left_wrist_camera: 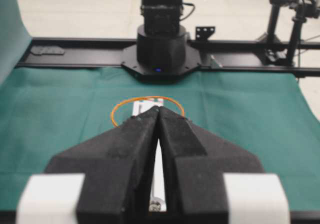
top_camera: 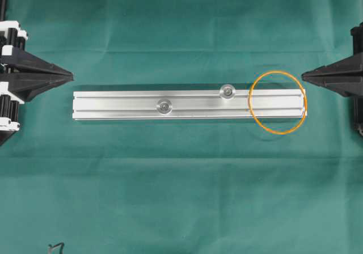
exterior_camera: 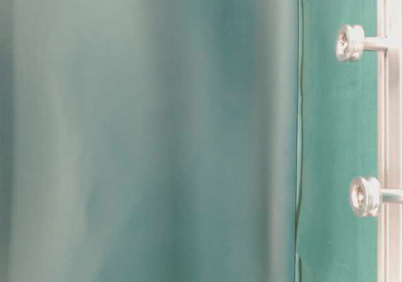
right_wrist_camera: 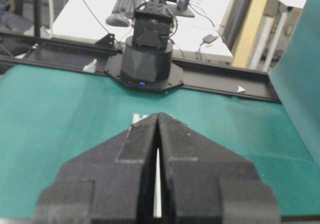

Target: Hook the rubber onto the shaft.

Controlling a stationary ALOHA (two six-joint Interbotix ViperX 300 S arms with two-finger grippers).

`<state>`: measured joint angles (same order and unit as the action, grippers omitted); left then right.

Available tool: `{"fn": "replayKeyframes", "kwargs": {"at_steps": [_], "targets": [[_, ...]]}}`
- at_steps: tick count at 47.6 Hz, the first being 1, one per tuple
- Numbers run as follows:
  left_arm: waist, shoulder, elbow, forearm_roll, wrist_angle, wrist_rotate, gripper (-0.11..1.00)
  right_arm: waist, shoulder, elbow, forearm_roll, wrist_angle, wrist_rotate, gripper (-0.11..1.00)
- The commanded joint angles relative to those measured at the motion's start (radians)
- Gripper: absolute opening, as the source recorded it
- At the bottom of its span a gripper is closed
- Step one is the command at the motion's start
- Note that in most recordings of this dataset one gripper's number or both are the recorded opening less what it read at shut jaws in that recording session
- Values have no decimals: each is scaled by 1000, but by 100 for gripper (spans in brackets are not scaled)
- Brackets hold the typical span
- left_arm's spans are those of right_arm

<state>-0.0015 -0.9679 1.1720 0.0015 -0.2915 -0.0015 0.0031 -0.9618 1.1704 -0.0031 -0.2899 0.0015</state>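
A long, grooved aluminium rail lies across a green cloth-covered table. Two short metal shafts with round flanged heads, one near the middle and one further right, stand up from it. A thin orange rubber band lies slack and round over the rail's right end, hooked on neither shaft. The black left gripper and black right gripper wait beyond the rail's ends, both with fingers pressed together, holding nothing, apparently before any reach begins.
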Motion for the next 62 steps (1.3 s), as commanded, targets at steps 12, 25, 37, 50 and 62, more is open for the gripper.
{"fn": "replayKeyframes", "kwargs": {"at_steps": [12,25,37,50,62], "targets": [[3,3,-44,40,44,23,0,3,5,-49,5,95,11,3],[3,5,-61,38,163,18,0,3,5,-83,11,253,15,3],[3,5,-120,38,436,17,0,3,20,-138,14,541,91,3],[3,11,-161,37,658,17,0,3,80,-178,14,811,138,3],[3,15,-167,37,675,2,0,3,112,-187,11,825,138,3]]}}
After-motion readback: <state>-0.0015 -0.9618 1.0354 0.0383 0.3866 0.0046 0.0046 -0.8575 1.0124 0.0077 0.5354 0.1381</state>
